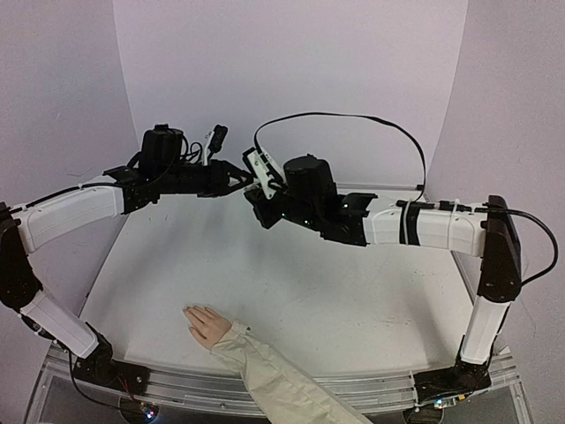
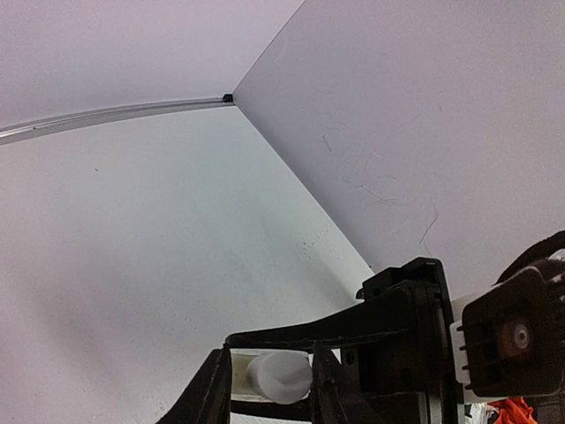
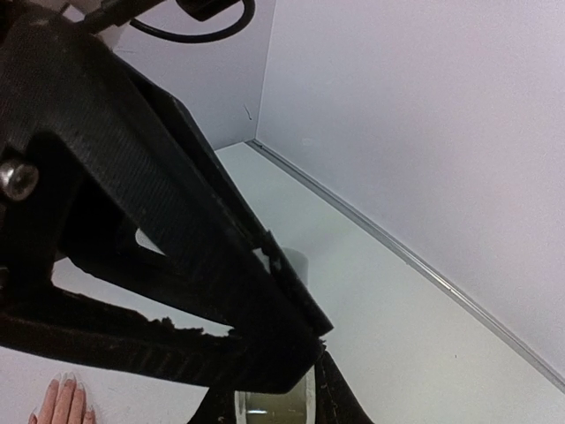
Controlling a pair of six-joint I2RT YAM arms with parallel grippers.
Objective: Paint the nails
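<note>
Opening stage, by my judgement: right gripper (image 3: 274,393) clamps the bottle (image 1: 258,165) aloft, left gripper (image 1: 240,177) sits narrowly about its cap (image 2: 278,375), grip unconfirmed; the nails (image 1: 190,311) lie close together on the flat mannequin hand (image 1: 207,325) at the table (image 1: 353,291) edge; next, a firm twist.

I work in what looks like a lab test booth, though the view is narrow. My white table (image 1: 309,291) fills the middle of the top view, boxed in by plain pale walls (image 1: 291,71) left, back and right. My left arm (image 1: 71,212) and right arm (image 1: 433,225) stand on a metal rail (image 1: 353,384) along the bottom edge. A dummy hand (image 1: 205,323) lies at lower left.
</note>
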